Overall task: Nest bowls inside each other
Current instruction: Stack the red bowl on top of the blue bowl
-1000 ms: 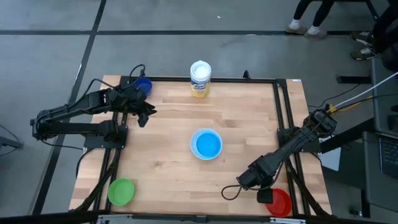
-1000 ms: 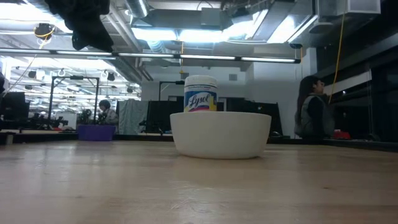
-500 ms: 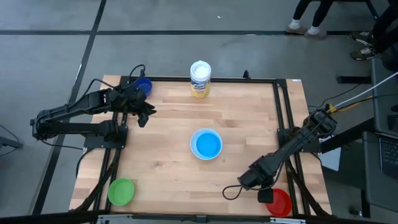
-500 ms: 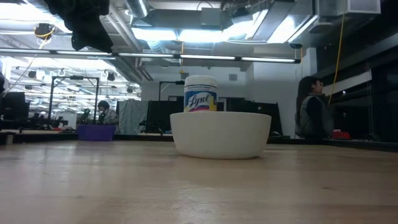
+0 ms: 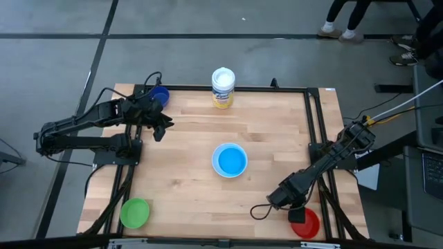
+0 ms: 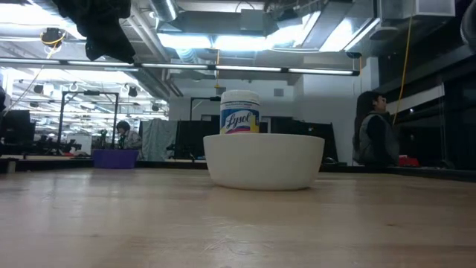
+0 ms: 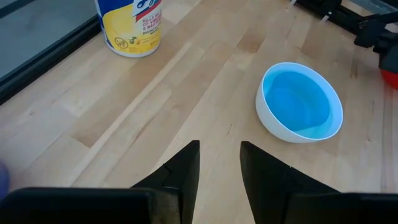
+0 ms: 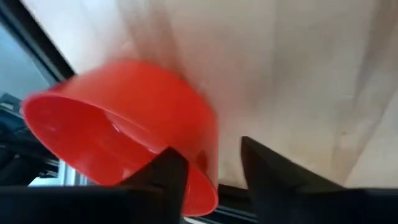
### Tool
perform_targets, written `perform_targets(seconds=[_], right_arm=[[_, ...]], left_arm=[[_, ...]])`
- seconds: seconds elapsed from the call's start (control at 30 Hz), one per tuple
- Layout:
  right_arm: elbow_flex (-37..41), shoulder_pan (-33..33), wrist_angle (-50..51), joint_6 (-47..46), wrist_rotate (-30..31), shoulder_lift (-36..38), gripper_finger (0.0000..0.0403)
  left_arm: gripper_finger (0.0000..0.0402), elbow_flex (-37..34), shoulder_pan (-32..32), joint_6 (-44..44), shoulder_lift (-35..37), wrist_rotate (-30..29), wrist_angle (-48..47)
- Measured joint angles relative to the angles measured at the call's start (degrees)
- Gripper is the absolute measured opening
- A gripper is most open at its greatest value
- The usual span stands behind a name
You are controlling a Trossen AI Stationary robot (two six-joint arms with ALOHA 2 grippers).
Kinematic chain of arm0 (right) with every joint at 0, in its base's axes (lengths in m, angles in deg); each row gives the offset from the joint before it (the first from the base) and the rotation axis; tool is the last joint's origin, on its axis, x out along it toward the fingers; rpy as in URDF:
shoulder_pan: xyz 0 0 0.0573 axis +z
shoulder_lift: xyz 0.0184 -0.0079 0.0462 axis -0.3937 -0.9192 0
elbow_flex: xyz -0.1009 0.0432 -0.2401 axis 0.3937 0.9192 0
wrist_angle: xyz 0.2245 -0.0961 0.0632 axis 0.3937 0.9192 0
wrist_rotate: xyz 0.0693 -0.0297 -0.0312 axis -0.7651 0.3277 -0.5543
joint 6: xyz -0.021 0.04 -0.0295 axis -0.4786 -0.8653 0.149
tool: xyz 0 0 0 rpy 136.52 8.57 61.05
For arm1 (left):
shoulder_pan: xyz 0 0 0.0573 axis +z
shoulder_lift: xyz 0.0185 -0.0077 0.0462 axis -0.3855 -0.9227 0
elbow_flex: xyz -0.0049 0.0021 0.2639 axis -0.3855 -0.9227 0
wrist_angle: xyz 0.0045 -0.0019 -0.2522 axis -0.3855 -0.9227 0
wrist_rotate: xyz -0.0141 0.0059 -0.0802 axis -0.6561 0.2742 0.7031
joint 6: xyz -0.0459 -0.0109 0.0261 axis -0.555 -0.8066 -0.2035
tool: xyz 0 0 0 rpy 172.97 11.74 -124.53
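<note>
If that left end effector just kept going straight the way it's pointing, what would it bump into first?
Probably the white plastic bowl with the light blue bowl nested inside, mid-table. The left end effector points across bare wood towards it, though slightly to one side, so it might slide past. Depth is hard to judge.

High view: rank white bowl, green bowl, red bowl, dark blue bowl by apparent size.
1. white bowl, holding the light blue one
2-3. green bowl and red bowl: look alike; red partly covered by the right gripper
4. dark blue bowl, partly hidden
</note>
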Motion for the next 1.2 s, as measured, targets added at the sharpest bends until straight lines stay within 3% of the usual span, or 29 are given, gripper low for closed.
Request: perform_targets(seconds=[0.1, 0.17, 0.3, 0.43, 0.6, 0.73, 0.83, 0.97, 1.2], right_arm=[[1.0, -0.3, -0.5, -0.8, 1.1, 0.0, 0.0043], [1.5, -1.0, -1.2, -2.4, 1.7, 0.0, 0.0015], [1.6, -4.5, -7.5, -4.7, 4.0, 2.7, 0.0007], [1.6, -10.5, -11.0, -8.2, 9.9, 10.3, 0.0005], [1.6, -21.6, -20.2, -10.9, 18.4, 20.8, 0.0003], [1.4, -31.7, -29.6, -10.7, 20.4, 24.2, 0.0002], [0.6, -37.9, -28.7, -9.5, 20.0, 22.9, 0.0002], [-0.5, -43.8, -27.5, -8.9, 15.3, 18.7, 0.0001], [-4.8, -46.6, -24.0, -3.2, 6.7, 8.2, 0.0001]], left_arm=[[0.0112, 0.0, 0.0, 0.0, 0.0, 0.0, 0.0], [0.0112, 0.0, 0.0, 0.0, 0.0, 0.0, 0.0], [0.0112, 0.0, 0.0, -0.6, 0.0, 0.0, 0.0], [0.0112, 0.0, 0.0, -0.8, 0.0, 0.0, 0.0], [0.0112, 0.0, 0.0, -1.0, 0.0, 0.0, 0.4], [0.0112, 0.0, 0.0, -1.0, 0.0, 0.0, 0.4], [0.0112, 0.0, 0.0, -1.0, 0.0, 0.0, 0.4], [0.0112, 0.0, 0.0, -1.0, 0.0, 0.0, 0.4], [0.0112, 0.0, 0.0, -1.0, 0.0, -0.4, 0.4]])
